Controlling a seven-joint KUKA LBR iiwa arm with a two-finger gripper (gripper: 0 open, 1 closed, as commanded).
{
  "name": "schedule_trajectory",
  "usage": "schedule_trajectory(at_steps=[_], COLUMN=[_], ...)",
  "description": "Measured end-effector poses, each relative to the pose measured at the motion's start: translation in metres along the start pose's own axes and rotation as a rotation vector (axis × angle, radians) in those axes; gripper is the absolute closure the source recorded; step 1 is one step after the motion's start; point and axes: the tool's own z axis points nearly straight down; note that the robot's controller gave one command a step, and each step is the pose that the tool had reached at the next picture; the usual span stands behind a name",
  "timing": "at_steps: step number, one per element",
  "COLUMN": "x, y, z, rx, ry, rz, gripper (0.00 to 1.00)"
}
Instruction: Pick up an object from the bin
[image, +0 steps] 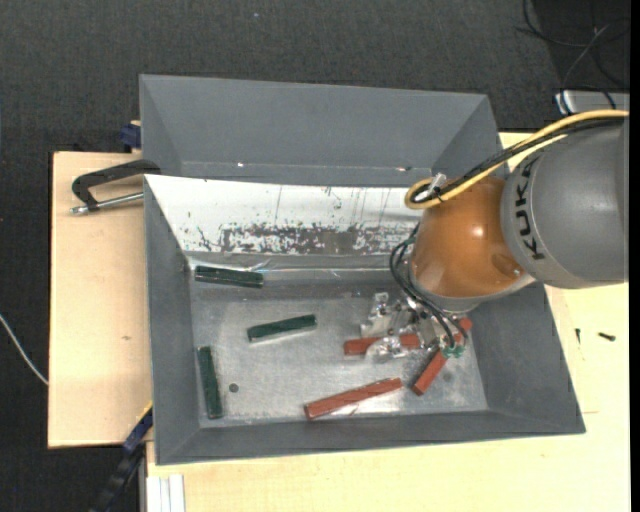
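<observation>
Three green bars (281, 327) lie scattered on the left of the bin's (165, 330) scuffed grey floor. Gripper (398, 328) sits low at right, over a short red bar (362, 347); its opening cannot be told. Dark flooring (300, 40) surrounds.

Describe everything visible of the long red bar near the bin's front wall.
The long red bar is a slim, straight, flat stick, reddish-brown, perhaps plastic. It lies flat on the bin floor by the front wall, right of the middle, its right end angled slightly backward. A shorter red piece lies just off that end.
</observation>
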Motion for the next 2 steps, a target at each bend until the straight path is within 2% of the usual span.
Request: schedule_trajectory(at_steps=[1, 2], x=[0.0, 0.014], y=[0.0, -0.005], z=[0.0, -0.118], rx=[0.0, -0.002], ry=[0.0, 0.011], rz=[0.0, 0.004], gripper=[1.0, 1.0])
